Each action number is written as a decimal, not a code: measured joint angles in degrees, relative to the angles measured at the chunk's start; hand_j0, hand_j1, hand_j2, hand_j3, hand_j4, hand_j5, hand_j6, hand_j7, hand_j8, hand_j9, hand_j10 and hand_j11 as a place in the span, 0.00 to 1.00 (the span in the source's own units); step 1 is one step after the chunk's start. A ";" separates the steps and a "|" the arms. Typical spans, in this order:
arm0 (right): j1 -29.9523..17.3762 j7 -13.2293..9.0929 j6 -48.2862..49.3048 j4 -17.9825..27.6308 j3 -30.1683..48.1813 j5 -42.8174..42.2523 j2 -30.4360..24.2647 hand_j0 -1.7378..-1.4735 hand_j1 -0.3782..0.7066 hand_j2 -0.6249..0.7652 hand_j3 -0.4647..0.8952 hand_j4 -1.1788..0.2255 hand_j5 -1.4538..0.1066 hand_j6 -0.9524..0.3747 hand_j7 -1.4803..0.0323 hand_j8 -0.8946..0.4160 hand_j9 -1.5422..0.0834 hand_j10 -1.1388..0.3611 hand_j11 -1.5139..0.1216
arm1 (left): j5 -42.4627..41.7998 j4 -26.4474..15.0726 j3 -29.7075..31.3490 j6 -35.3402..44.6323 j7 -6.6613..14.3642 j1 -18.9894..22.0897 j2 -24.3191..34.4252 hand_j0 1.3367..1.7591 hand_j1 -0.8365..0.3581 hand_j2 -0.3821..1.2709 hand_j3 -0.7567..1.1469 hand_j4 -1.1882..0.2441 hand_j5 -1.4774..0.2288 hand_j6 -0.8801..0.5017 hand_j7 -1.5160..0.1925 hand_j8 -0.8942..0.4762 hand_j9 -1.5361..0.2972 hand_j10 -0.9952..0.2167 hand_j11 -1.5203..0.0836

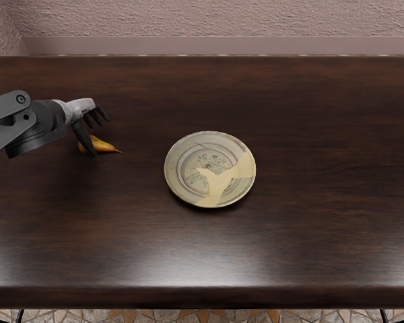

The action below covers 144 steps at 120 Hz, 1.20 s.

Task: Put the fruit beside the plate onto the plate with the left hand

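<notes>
Left hand (89,121): enters from the left edge and hangs over the table (310,101). Fingers (101,113) are parted and loosely hooked downward, clamped on nothing. One dark digit reaches lower than the rest and overlaps the blunt end of the fruit; contact or a mere overlap in view, cannot tell.

Fruit (102,146): small, orange, tapered. It lies on the table directly beneath the fingertips, and most of its body shows just beyond them, on the side away from the wrist. The long axis runs roughly in line with the forearm, blunt end under the hand, pointed tip aimed outward.

Plate (172,168): further out the same way, past the fruit's tip, well apart from both hand and fruit. Nothing rests on it.

Right arm: not in view, so the left hand is the only one near.

Judgement: grasp not yet made, transfer not begun. The hand is nearly over the target. Closing across the short axis near the thicker end looks more secure than pinching along the taper. The carry then continues in the direction the tip points.
</notes>
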 joint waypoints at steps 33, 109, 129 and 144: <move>0.00 0.00 0.00 0.00 0.00 0.01 0.00 0.30 0.03 0.45 0.34 0.84 0.93 0.72 0.98 0.68 0.95 0.76 0.93 | 0.17 1.11 0.06 2.23 0.00 0.21 -0.09 0.76 0.61 0.28 0.40 0.56 0.57 0.36 0.60 0.37 0.57 0.50 0.64; 0.00 0.00 0.00 0.00 0.00 0.00 0.00 0.30 0.03 0.45 0.34 0.84 0.93 0.72 0.98 0.68 0.95 0.76 0.93 | 0.20 5.41 1.66 6.39 0.00 0.44 -2.73 0.76 0.60 0.28 0.40 0.55 0.57 0.35 0.59 0.36 0.56 0.50 0.63; 0.00 0.00 0.00 0.00 0.00 0.02 0.00 0.30 0.03 0.45 0.34 0.84 0.93 0.72 0.98 0.68 0.95 0.76 0.93 | 0.26 5.50 3.93 8.47 0.02 0.44 -3.35 0.76 0.55 0.31 0.40 0.56 0.56 0.35 0.58 0.37 0.56 0.50 0.63; 0.00 0.00 0.00 0.00 0.00 0.02 0.00 0.30 0.03 0.45 0.34 0.84 0.93 0.72 0.98 0.68 0.95 0.76 0.93 | 0.22 5.53 4.77 9.19 0.01 0.42 -3.35 0.76 0.57 0.30 0.40 0.56 0.56 0.35 0.59 0.37 0.56 0.50 0.63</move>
